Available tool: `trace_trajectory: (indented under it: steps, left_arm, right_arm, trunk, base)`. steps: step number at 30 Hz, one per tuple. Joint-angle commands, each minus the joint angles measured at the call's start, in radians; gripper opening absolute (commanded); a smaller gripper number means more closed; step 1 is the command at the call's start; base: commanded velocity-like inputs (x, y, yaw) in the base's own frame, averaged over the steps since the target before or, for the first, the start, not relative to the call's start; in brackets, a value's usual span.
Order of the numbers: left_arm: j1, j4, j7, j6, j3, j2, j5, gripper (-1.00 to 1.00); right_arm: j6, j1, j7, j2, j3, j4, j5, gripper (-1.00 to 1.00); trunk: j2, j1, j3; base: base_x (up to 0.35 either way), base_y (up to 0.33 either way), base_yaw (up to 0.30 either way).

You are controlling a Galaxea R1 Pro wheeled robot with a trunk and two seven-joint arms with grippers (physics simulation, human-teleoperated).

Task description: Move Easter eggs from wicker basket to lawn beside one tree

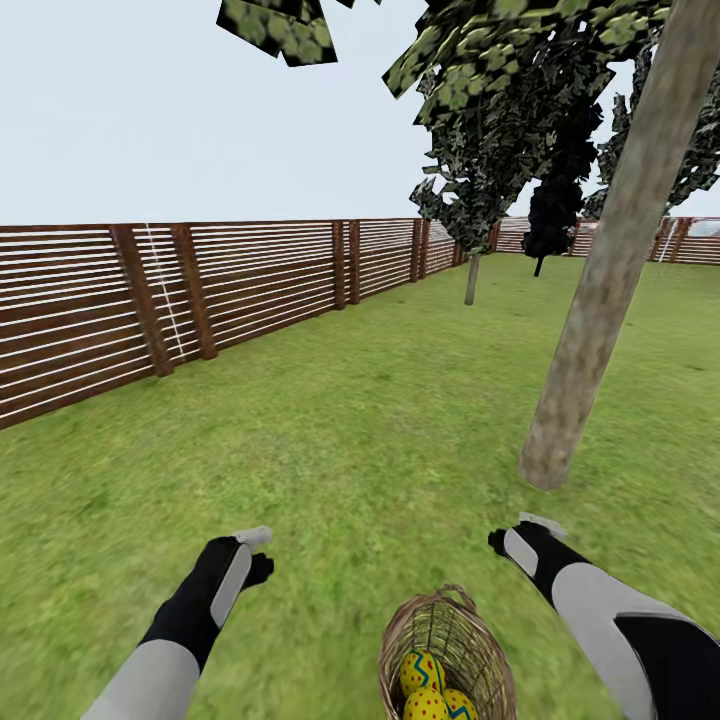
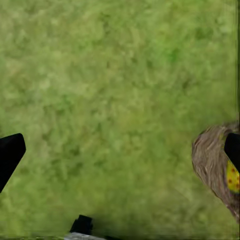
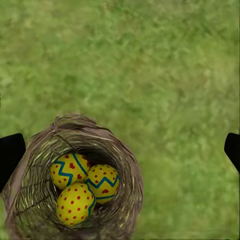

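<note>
- Three Easter eggs [image 3: 82, 187] sit nearest the head camera, packed together and touching at the bottom of the wicker basket [image 1: 447, 655]; all three are yellow with red dots, and two show blue zigzag bands.
- One egg [image 3: 70, 170] lies with its long axis tilted, one [image 3: 102, 183] beside it, and one [image 3: 75, 204] in front of both; their pointed ends cannot be told apart.
- One wicker basket stands upright on the lawn [image 1: 350, 440], mouth upward, between the two arms and closer to the right one.
- Left gripper [image 1: 256, 552] hovers over bare grass well apart from the basket; in its wrist view the fingertips [image 2: 10, 152] stand wide apart with nothing between them.
- Right gripper [image 1: 520, 532] hangs above the grass just beyond the basket; its fingertips [image 3: 10, 152] are spread wide and empty, with the basket and eggs below.
- One thick pale trunk of the tree [image 1: 610, 270] rises from the lawn just beyond the right gripper, leaning in the head view.
- A second, thinner tree [image 1: 472, 278] stands farther off, near the slatted wooden fence [image 1: 200, 290] that rings the garden.
</note>
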Motion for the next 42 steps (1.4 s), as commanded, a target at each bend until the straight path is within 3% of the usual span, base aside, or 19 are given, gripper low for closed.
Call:
trace_trajectory:
  steps: [1,3,6,9,14,18,19,22,35,42]
  left_arm:
    - [-0.075,0.106,0.004,-0.001,0.002,-0.012,0.034,1.0]
    - [-0.139,0.162,-0.004,-0.021,0.003,-0.023,0.081,1.0]
    - [-0.158,0.166,-0.008,-0.033,0.004,-0.028,0.097,1.0]
    - [-0.161,0.202,-0.008,-0.037,0.006,-0.025,0.099,1.0]
    - [-0.162,0.224,-0.005,-0.047,0.008,-0.014,0.102,1.0]
    - [-0.163,0.233,-0.004,-0.125,0.007,-0.014,0.103,1.0]
    - [-0.163,0.236,-0.006,-0.173,0.007,-0.014,0.103,1.0]
    - [-0.164,0.236,-0.007,-0.192,0.007,-0.014,0.104,1.0]
    - [-0.164,0.236,-0.01,-0.201,0.007,-0.016,0.102,1.0]
    - [-0.164,0.236,-0.01,-0.201,0.007,-0.015,0.102,1.0]
  right_arm:
    - [0.065,-0.012,-0.016,0.002,0.0,-0.011,-0.041,1.0]
    - [0.108,-0.021,-0.022,0.008,0.002,-0.017,-0.075,1.0]
    - [0.122,-0.024,0.023,0.016,-0.001,-0.016,-0.085,1.0]
    - [0.117,-0.022,0.097,0.017,-0.002,-0.009,-0.085,1.0]
    - [0.072,-0.019,0.124,0.018,-0.002,0.017,-0.089,1.0]
    - [0.07,-0.018,0.138,0.017,-0.004,0.072,-0.093,1.0]
    - [0.071,-0.018,0.145,0.016,-0.005,0.086,-0.093,1.0]
    - [0.081,-0.018,0.148,0.015,-0.005,0.094,-0.093,1.0]
    - [0.091,-0.018,0.141,0.013,-0.007,0.095,-0.094,1.0]
    - [0.099,-0.018,0.142,0.006,-0.01,0.095,-0.129,1.0]
  trunk:
    - [-0.009,0.004,-0.005]
    - [-0.023,0.012,-0.011]
    - [-0.044,0.023,-0.021]
    - [-0.065,0.035,-0.03]
    - [-0.1,0.054,-0.046]
    - [-0.128,0.069,-0.058]
    - [-0.135,0.073,-0.062]
    - [-0.156,0.085,-0.071]
    - [-0.247,0.135,-0.112]
    - [-0.296,0.161,-0.134]
  base:
    - [0.0,0.0,0.0]
    - [0.0,0.0,0.0]
    - [0.0,0.0,0.0]
    - [0.0,0.0,0.0]
    - [0.0,0.0,0.0]
    - [0.0,0.0,0.0]
    - [0.0,0.0,0.0]
    - [0.0,0.0,0.0]
    - [0.0,0.0,0.0]
    - [0.0,0.0,0.0]
